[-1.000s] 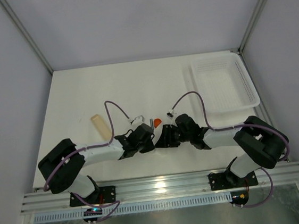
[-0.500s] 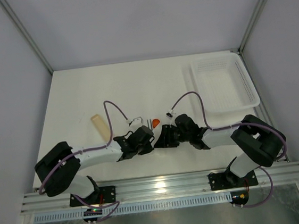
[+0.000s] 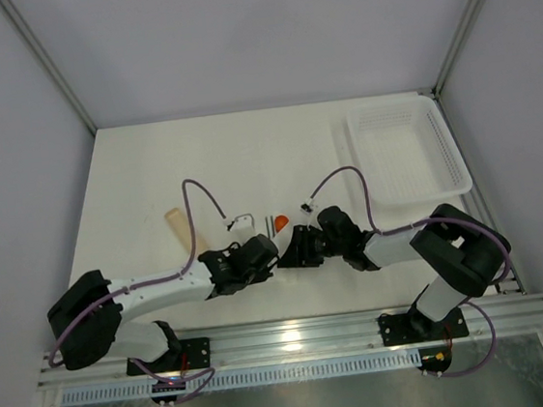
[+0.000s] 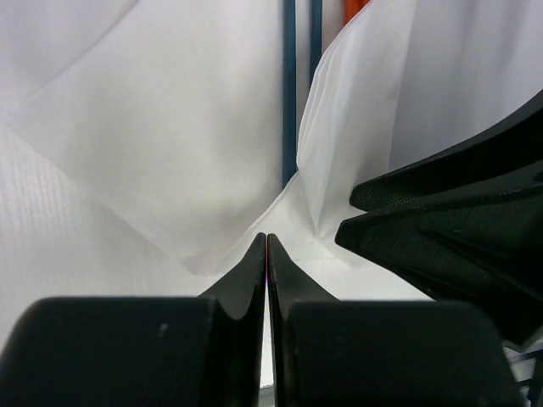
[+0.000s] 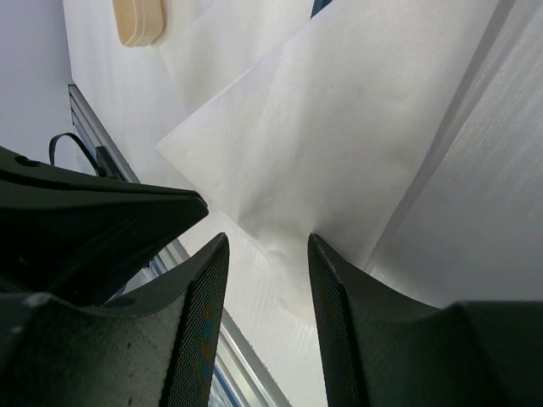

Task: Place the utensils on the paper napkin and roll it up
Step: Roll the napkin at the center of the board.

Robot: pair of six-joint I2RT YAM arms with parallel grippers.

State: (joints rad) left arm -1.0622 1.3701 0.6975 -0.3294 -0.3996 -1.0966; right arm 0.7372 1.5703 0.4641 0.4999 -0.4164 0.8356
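Observation:
The paper napkin (image 4: 170, 127) lies on the table between both grippers, with one flap (image 4: 352, 127) standing up. My left gripper (image 4: 267, 236) is shut, its tips pinching the napkin where its folds meet; it also shows in the top view (image 3: 269, 249). My right gripper (image 5: 267, 237) is open and straddles a corner of the napkin (image 5: 322, 127) without holding it; it shows in the top view (image 3: 291, 252) facing the left one. The orange piece (image 3: 281, 223) and two dark thin strips (image 4: 289, 85) lie on the napkin's far side. The tan stick (image 3: 179, 225) lies apart on the left, off the napkin.
A white mesh basket (image 3: 407, 150) stands at the back right. Purple cables (image 3: 195, 212) loop over both arms. The metal rail (image 3: 295, 337) runs along the table's near edge, on the near side of both grippers.
My left arm's elbow has swung out to the left and lower, and its gripper has shifted slightly to the left. The right gripper has stayed almost still.

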